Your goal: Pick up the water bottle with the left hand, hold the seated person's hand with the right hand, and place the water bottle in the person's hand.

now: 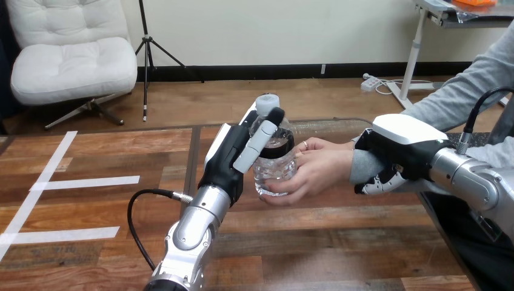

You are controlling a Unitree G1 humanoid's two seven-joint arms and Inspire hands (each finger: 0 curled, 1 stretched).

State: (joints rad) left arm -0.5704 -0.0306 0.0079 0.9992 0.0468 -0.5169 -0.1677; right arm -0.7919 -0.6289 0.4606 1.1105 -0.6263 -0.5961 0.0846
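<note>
The left hand (229, 160), fingers opening, is releasing the bottle (276, 171) into the person's hand (318, 170) beside it; the right hand (397, 148) is clasping their wrist (362, 165) steady.

You see the clear water bottle (274, 159) upright at mid-view, its white cap (267, 103) on. The person's hand (318, 167) cups its lower part from the right.
</note>
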